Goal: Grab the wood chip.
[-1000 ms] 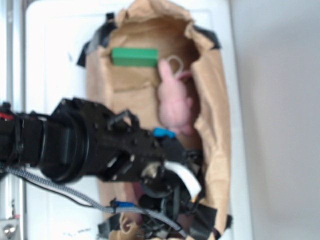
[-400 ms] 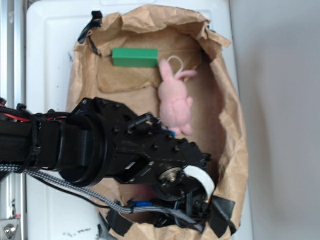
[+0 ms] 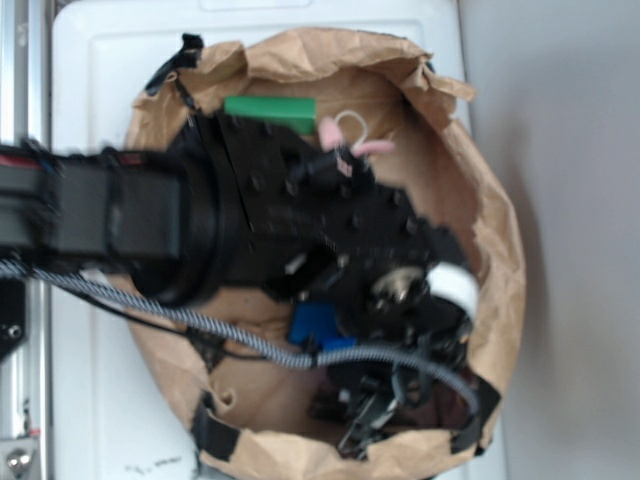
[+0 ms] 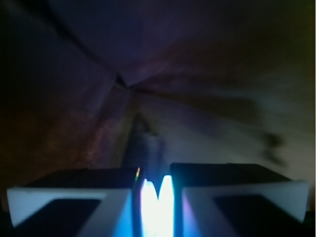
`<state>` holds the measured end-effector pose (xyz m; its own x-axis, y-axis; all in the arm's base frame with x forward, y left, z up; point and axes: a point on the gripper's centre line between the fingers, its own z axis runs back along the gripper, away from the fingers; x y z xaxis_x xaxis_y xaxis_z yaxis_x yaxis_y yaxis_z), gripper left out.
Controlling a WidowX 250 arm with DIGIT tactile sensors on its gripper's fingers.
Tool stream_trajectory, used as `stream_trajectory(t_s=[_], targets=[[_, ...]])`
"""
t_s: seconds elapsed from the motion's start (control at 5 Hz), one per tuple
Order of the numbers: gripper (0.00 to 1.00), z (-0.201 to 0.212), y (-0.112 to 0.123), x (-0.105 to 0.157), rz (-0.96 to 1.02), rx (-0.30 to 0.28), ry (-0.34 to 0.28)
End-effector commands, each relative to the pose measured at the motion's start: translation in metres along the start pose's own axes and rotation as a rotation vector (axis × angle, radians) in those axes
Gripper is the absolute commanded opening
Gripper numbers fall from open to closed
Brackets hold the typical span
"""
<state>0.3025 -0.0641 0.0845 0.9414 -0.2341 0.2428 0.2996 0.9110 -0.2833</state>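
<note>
Gripper (image 4: 157, 190) apparently closed, dim paper (image 4: 207, 74).

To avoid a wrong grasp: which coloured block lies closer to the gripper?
The blue block, just beside the gripper; the green block lies far up by the bag's rim.

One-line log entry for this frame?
arm: over paper bag | claw: state unclear | wood chip: not visible | green block: untouched
</note>
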Motion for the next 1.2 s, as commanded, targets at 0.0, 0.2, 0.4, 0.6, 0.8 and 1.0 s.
stream_trajectory(t_s=[0.0,0.2,0.4,0.6,0.8,1.0], targets=[[1.00,0.058,0.024,0.003,-0.036,-0.021,-0.048],[1.00,0.041,0.026,-0.009,-0.103,0.003,-0.070],[1.00,0.017,0.030,-0.024,-0.204,0.024,-0.071],[1.00,-0.003,0.026,-0.035,-0.248,0.052,-0.090],[1.00,-0.009,0.005,-0.026,-0.198,0.056,-0.065],[1.00,-0.008,-0.012,-0.023,-0.186,0.034,-0.078]])
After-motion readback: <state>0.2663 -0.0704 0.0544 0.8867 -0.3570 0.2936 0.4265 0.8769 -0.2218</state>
